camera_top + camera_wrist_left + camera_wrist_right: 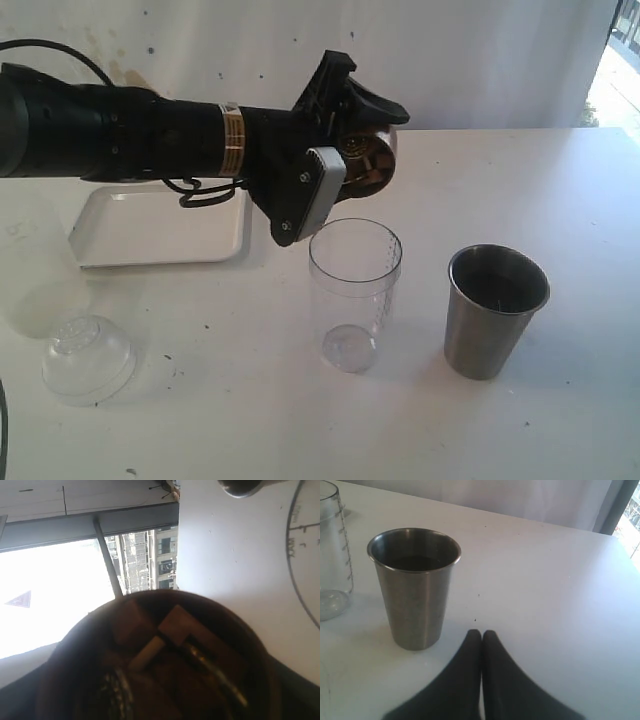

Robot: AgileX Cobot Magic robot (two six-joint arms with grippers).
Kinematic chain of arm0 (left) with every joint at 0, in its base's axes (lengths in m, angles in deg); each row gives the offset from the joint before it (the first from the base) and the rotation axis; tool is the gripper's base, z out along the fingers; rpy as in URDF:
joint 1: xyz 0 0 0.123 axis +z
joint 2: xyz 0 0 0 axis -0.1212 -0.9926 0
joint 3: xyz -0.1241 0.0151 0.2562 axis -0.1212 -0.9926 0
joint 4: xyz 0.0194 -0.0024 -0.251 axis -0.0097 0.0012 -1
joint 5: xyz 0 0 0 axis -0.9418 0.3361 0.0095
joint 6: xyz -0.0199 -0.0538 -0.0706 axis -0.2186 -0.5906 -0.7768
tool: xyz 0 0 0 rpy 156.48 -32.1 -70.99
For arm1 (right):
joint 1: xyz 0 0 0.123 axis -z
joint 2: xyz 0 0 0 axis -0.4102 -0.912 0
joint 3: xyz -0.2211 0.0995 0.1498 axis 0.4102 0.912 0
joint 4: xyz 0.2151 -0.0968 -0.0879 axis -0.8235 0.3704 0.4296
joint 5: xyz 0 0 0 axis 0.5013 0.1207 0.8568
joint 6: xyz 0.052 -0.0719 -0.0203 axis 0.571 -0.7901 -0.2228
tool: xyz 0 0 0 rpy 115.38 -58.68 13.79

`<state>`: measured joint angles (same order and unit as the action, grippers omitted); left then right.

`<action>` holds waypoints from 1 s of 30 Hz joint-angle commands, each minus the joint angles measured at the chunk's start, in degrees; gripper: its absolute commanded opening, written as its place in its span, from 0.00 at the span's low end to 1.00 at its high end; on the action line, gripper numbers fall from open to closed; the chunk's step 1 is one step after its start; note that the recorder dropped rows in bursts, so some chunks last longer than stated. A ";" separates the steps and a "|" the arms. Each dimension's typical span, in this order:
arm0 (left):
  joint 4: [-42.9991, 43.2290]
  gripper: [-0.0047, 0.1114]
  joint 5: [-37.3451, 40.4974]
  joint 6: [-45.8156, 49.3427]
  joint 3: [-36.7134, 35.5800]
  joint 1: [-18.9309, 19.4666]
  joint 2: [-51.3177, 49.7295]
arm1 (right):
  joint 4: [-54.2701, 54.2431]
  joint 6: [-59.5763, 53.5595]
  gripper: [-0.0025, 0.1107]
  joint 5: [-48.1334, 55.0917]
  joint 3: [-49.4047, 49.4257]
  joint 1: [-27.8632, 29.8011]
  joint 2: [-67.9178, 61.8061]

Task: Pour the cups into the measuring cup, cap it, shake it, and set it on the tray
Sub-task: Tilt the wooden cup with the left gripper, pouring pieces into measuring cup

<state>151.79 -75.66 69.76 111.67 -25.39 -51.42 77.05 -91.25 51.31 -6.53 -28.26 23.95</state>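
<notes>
1. Gripping copper-coloured cup (370, 165) with left gripper (352, 145), jaws set wide round the body.
2. Held off the table (560, 200), just above and behind the measuring cup (355, 290) rim in exterior view. Tipped on its side, mouth toward the wrist camera. Probably lined up for the pour.
3. Seen inside via left wrist view (160, 655): small loose bits, pale blocks plus something metal-looking. Not tipped out yet.
4. Measuring cup upright, uncapped, looks empty. Sitting right under the copper-coloured cup, presumably so the bits drop straight in.
5. Steel cup (497, 310) upright, right of measuring cup, near but apart. Dark inside, contents hard to tell. Likely waiting for the second pour.
6. Right gripper (481, 634) pinched closed on nothing, well above the table, back from the steel cup (414, 585), not touching. Looks parked, out of the pour path.
7. Cap (88, 358) dome-up, well left of measuring cup and nearer the camera. Tray (160, 228) left of and behind measuring cup, far edge hidden by the arm. Both kept away from the pour, ready for later steps.
8. Nothing blocking the gap between copper-coloured cup and measuring cup mouth. Risks, as a guess: bits missing the narrow rim, or the light plastic cup getting knocked by the gripper.
</notes>
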 commanded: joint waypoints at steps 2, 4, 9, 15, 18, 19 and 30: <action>-1.15 0.04 1.49 1.62 0.40 -0.95 0.99 | 0.42 0.27 0.02 -0.42 0.02 0.11 -0.02; -1.04 0.04 1.49 1.75 0.40 -0.95 0.99 | 0.42 0.27 0.02 -0.42 0.02 0.11 -0.02; -0.72 0.04 1.73 4.13 0.40 -0.95 1.27 | 0.42 0.27 0.02 -0.42 0.02 0.11 -0.02; -0.40 0.04 2.19 5.89 0.29 -1.07 1.98 | 0.42 0.27 0.02 -0.42 0.02 0.11 -0.02; -0.35 0.04 3.30 8.43 0.20 -1.07 2.25 | 0.42 0.27 0.02 -0.42 0.02 0.11 -0.02; -0.35 0.04 3.32 8.54 0.18 -1.07 2.38 | 0.42 0.27 0.02 -0.42 0.02 0.11 -0.02; -0.98 0.04 1.37 9.82 -4.35 -1.07 3.70 | 0.42 0.27 0.02 -0.42 0.02 0.11 -0.02</action>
<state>151.79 -73.08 78.56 107.80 -26.14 -48.85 77.05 -91.25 51.31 -6.53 -28.26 23.95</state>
